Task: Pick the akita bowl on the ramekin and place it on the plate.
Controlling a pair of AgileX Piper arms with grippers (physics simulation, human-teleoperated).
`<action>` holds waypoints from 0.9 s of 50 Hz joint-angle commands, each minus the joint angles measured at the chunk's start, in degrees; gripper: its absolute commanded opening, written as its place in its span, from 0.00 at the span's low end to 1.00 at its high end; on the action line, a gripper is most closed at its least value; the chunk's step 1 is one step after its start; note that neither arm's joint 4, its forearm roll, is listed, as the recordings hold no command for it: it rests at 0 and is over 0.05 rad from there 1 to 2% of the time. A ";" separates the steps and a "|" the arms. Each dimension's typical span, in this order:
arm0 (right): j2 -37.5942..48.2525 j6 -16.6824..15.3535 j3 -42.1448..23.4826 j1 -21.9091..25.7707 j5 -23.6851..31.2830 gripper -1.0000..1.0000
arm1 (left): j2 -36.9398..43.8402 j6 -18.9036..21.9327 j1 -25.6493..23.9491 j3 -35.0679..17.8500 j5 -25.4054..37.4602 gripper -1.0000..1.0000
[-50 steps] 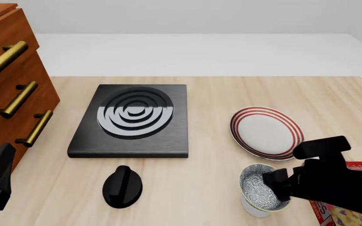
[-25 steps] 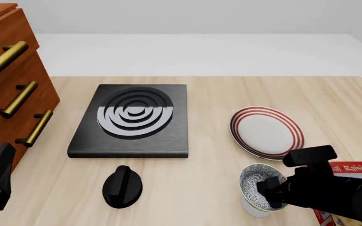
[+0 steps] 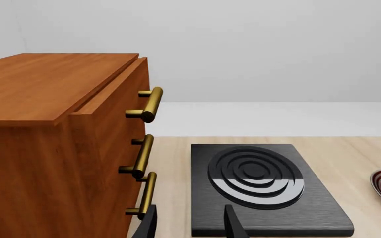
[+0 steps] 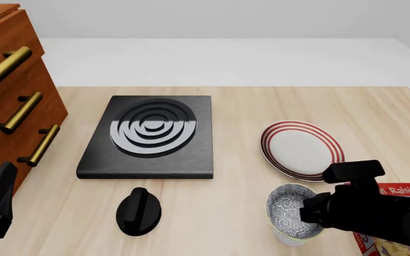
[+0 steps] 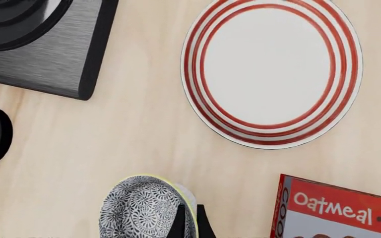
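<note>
The akita bowl (image 4: pixel 289 209), speckled black and white inside, sits on top of the white ramekin (image 4: pixel 288 238) near the table's front edge, right of centre. My right gripper (image 4: pixel 310 213) is shut on the bowl's right rim; in the right wrist view its fingers (image 5: pixel 180 225) pinch the rim of the bowl (image 5: pixel 141 210). The plate (image 4: pixel 302 150) with red rings lies just behind the bowl, with nothing on it, and it also shows in the right wrist view (image 5: pixel 272 69). My left gripper (image 3: pixel 189 225) is open at the front left, beside the drawers, holding nothing.
A black stove plate (image 4: pixel 148 136) lies at the centre-left, with a black knob (image 4: pixel 139 210) in front of it. A wooden drawer cabinet (image 4: pixel 9 101) with brass handles stands at the left. A red oatmeal box (image 5: pixel 339 208) lies right of the bowl.
My right gripper dropped onto the bowl's right rim and closed there. The bowl now sits slightly further left and looks a little higher. The left arm has not moved.
</note>
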 commanded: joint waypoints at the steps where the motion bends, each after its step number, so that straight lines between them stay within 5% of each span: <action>1: -3.78 -1.12 -1.30 -0.98 4.12 0.00 | 0.00 0.00 0.00 0.00 0.00 1.00; 26: -15.26 -7.71 -17.80 -6.79 20.05 0.00 | 0.00 -0.01 -0.01 0.00 0.00 1.00; 37: -10.88 -9.49 -25.67 -12.15 17.73 0.00 | 0.01 0.00 0.00 0.00 0.00 1.00; 45: -4.08 -7.67 -27.33 -13.64 12.04 0.00 | 0.00 0.00 0.00 0.00 0.00 1.00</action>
